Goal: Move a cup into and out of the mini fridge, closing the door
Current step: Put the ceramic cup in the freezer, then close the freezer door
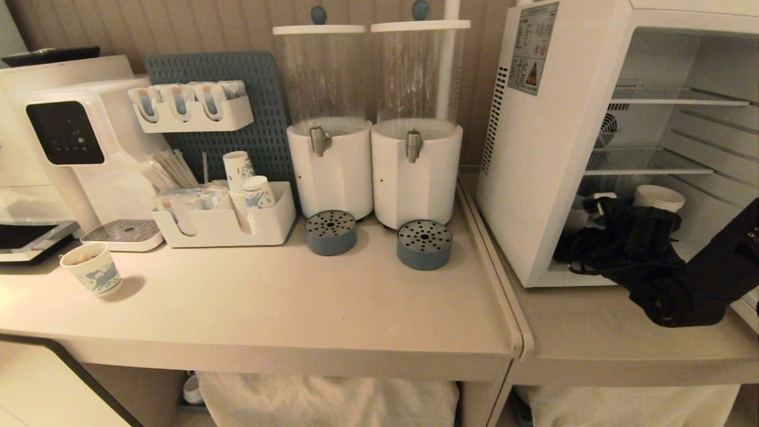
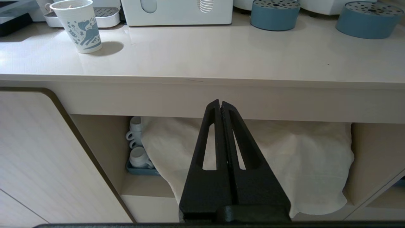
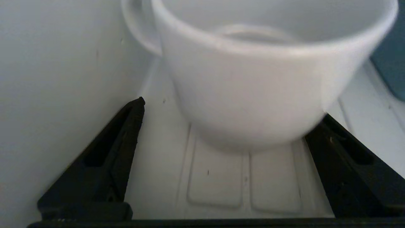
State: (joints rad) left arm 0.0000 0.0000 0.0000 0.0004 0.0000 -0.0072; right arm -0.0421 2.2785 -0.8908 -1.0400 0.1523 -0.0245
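My right arm reaches in from the right, wrist and cables inside the fridge (image 1: 551, 178) on its bottom level, under the lower wire shelf (image 1: 646, 161). Right gripper (image 3: 227, 126) is spread wide; the cup (image 3: 253, 88) sits between the fingers on the fridge floor. One finger (image 3: 104, 158) stands apart from the cup and close to the fridge's left inner wall. Whether the other finger (image 3: 348, 167) touches the cup's side I cannot tell. Cup handle points toward that wall. In the head view only part of the cup shows left of the gripper.

Fridge front stands open to me; the door itself I can't make out.

Left gripper (image 2: 221, 106) is parked low in front of the counter (image 2: 202, 60) edge, fingers pressed together, holding nothing. A paper cup (image 2: 80, 25) stands on the counter's left part, well clear of both arms.
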